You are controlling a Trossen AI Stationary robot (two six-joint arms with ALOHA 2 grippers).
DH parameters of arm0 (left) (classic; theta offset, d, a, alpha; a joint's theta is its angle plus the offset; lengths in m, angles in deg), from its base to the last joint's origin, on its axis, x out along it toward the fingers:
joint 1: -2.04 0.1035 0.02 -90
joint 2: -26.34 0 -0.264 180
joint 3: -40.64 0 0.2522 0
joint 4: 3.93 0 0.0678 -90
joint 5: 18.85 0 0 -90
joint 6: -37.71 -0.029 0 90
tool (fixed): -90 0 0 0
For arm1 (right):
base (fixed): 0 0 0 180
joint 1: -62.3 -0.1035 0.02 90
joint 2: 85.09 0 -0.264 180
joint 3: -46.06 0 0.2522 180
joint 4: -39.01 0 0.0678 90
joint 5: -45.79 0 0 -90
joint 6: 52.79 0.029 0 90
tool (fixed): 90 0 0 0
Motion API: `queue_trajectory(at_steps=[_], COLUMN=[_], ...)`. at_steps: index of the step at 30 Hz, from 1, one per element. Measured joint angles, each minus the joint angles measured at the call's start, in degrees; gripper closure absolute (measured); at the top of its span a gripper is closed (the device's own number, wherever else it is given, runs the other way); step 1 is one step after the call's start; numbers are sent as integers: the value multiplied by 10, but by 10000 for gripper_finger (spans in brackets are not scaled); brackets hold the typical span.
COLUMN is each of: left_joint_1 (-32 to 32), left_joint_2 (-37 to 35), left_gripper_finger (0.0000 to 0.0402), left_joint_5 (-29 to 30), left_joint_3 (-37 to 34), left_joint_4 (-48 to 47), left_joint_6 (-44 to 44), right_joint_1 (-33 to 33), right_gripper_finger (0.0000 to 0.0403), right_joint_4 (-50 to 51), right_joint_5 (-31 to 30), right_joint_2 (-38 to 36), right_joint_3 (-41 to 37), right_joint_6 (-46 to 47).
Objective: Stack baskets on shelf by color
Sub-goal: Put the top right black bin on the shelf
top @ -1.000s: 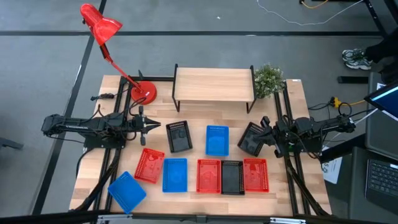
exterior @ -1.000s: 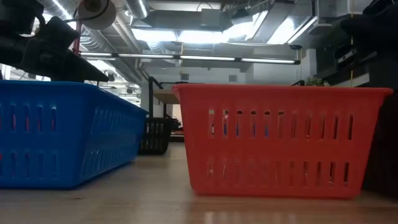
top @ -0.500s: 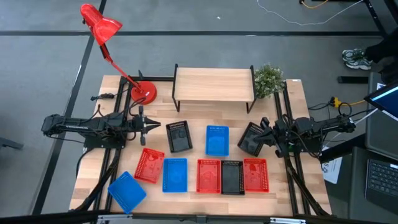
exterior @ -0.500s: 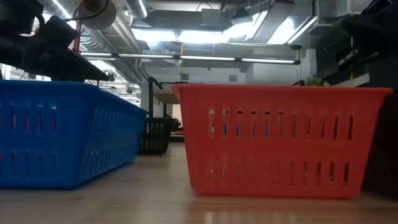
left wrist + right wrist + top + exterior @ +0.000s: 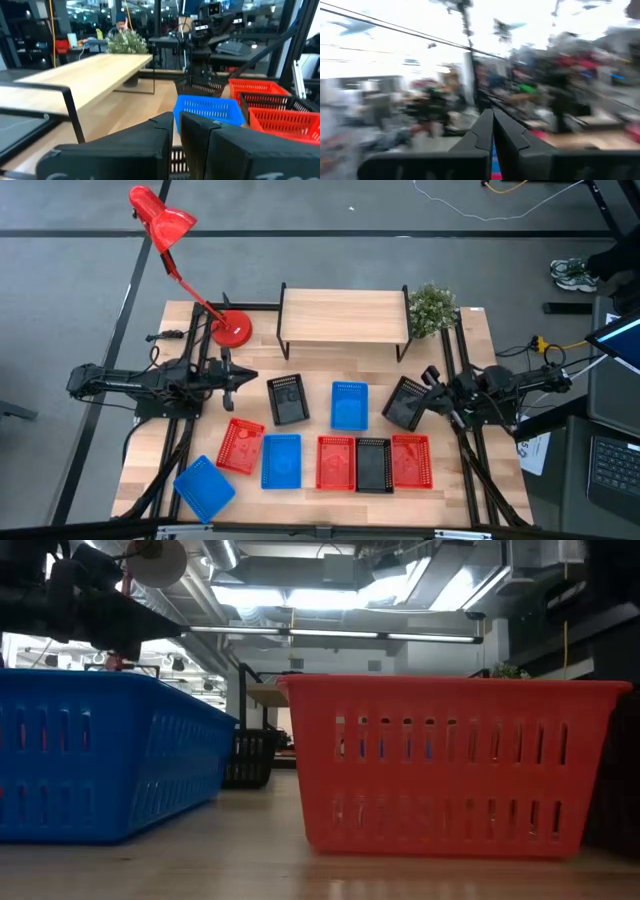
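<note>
The shelf [image 5: 345,315], with a light wood top, stands at the table's far middle with nothing on it. Several baskets lie on the table in front of it. A black [image 5: 288,399], a blue [image 5: 349,405] and a tilted black basket [image 5: 407,402] form one row. Nearer are red [image 5: 240,445], blue [image 5: 281,461], red [image 5: 336,463], black [image 5: 373,465] and red [image 5: 411,461], and a blue one [image 5: 204,487] lies at the near left corner. My left gripper [image 5: 250,377] [image 5: 176,125] is shut, left of the black basket. My right gripper [image 5: 428,380] [image 5: 493,120] is shut, by the tilted black basket and tipped up.
A red desk lamp [image 5: 232,330] stands on the far left of the table and a small plant [image 5: 432,308] beside the shelf's right end. In the low view a blue basket [image 5: 100,755] and a red one [image 5: 450,765] stand close in front.
Both grippers have tipped upward at the wrist and stayed shut. The left arm's dark shape sits higher in the low view. No basket has moved.
</note>
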Motion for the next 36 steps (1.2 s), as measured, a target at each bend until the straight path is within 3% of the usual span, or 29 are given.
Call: queue_trajectory(at_steps=[3,7,13,16,20,25,28,36], left_joint_1=[0,0,0,0,0,0,0,0], left_joint_2=[0,0,0,0,3,17,30,91], left_gripper_finger=[376,376,376,376,376,376,376,376], left_joint_5=[-1,-2,-2,-2,-2,0,1,-2], left_joint_3=[0,0,0,0,1,14,21,66], left_joint_4=[18,51,88,105,119,120,114,84], left_joint_6=[2,-8,-2,1,1,1,15,58], right_joint_1=[-14,-32,-38,-38,-38,-37,-37,-26], right_gripper_finger=[389,389,389,389,389,389,389,389], right_joint_4=[-74,-156,-161,-146,15,243,337,436], right_joint_5=[21,-18,-128,-143,-156,-305,-357,-363], right_joint_2=[3,26,80,112,161,253,313,421], right_joint_3=[0,0,3,34,140,303,378,466], right_joint_6=[-5,-7,-7,-9,-38,-68,-69,-37])
